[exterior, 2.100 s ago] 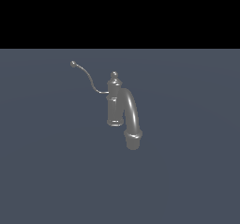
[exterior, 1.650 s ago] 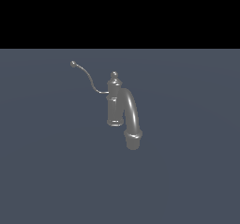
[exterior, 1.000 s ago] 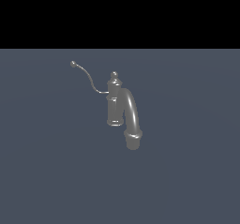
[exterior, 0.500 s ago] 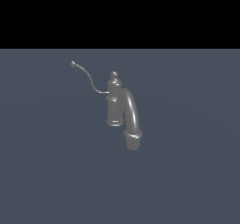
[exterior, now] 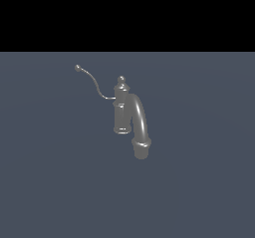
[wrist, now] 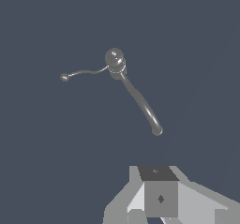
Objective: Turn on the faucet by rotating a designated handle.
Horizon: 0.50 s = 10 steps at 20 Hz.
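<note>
Plainly, view by view:
Exterior view, change: none; the faucet [exterior: 122, 110] and its handle [exterior: 92, 82] sit exactly as in the earlier frames, and no arm shows.
Exterior view, place: the faucet stands alone near the middle of the grey table [exterior: 199, 182], the handle reaching toward the exterior view's left, ball tip raised.
Wrist view, place: seen from above, the faucet [wrist: 116, 61] is well apart from the hand [wrist: 157, 204]; the handle [wrist: 82, 72] is untouched.
Wrist view, hand: only its body shows, so I cannot tell whether the fingers are apart or together.
Meaning: turning is not yet begun; the approach probably remains.
</note>
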Each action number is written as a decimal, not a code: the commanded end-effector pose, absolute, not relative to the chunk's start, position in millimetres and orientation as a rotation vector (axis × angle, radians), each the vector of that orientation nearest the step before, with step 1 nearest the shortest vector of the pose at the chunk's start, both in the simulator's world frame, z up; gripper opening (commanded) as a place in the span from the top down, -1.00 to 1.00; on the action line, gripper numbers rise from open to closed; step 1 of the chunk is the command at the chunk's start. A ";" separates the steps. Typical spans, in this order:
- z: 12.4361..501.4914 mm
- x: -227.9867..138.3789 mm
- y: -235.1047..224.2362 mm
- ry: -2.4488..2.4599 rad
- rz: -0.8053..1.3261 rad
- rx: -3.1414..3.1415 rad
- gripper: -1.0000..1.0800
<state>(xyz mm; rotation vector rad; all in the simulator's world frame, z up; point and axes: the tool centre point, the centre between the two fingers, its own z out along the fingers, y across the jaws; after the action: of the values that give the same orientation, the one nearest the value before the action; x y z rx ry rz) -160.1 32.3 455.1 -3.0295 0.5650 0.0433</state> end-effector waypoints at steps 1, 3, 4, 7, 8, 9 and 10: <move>448.0 -145.7 37.3 0.653 0.047 -3.010 1.00; 441.8 -134.6 41.4 0.722 0.051 -2.994 1.00; 438.6 -129.1 43.5 0.757 0.052 -2.985 1.00; 428.3 -112.8 49.9 0.860 0.056 -2.958 1.00; 424.7 -107.5 52.2 0.895 0.058 -2.948 1.00; 420.9 -102.2 54.4 0.929 0.059 -2.938 1.00; 417.1 -96.9 56.7 0.963 0.060 -2.928 1.00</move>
<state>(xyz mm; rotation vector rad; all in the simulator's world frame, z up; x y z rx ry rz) -105.1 53.1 422.9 -2.9443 0.9101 0.0584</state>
